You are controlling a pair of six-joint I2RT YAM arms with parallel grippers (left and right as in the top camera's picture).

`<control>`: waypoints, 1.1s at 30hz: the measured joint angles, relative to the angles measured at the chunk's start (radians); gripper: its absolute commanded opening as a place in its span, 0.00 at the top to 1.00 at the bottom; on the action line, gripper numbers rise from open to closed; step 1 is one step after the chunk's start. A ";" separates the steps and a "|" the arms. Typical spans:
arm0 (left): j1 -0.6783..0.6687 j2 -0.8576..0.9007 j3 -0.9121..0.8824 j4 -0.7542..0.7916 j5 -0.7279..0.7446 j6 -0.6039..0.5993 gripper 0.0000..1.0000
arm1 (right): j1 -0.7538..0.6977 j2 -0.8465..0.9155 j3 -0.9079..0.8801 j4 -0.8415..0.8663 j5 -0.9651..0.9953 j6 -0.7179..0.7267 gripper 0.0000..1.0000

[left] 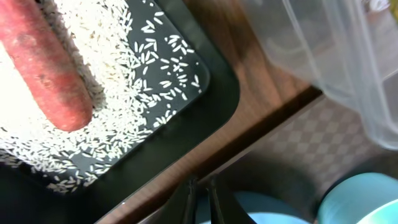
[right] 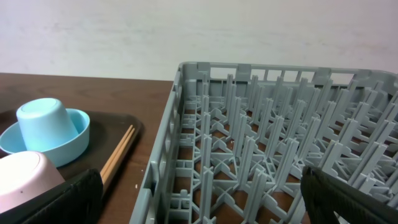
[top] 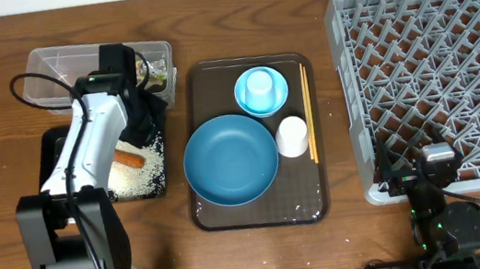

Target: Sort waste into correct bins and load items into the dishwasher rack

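Now just past black tray's (left: 217,81) right edge, left claw (left: 202,198) clenched; right claw (right: 205,199) spread wide by rack's (right: 163,168) left wall.

The left arm (top: 85,159) has a long white shell between round black joints, and its base (top: 69,245) is a black, boxy block. A thin black cable (top: 25,88) makes a loop near its wrist, beside a small green light (top: 93,78). The right arm (top: 442,219) is black, with a grey block (top: 438,153) on top. The right fingers (right: 59,199) are black and finely grained. The left fingers (left: 186,202) are dark and thin.
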 measured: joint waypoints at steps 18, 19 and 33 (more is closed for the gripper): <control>0.089 -0.328 -0.001 -0.105 -0.174 0.093 0.23 | 0.000 0.000 0.000 0.000 0.000 0.000 0.01; 0.105 -0.335 -0.001 -0.105 -0.183 0.094 0.19 | 0.000 0.000 0.000 0.000 0.000 0.000 0.01; 0.374 -0.323 -0.001 -0.143 -0.230 0.101 0.05 | 0.000 0.000 0.000 0.003 0.000 0.000 0.01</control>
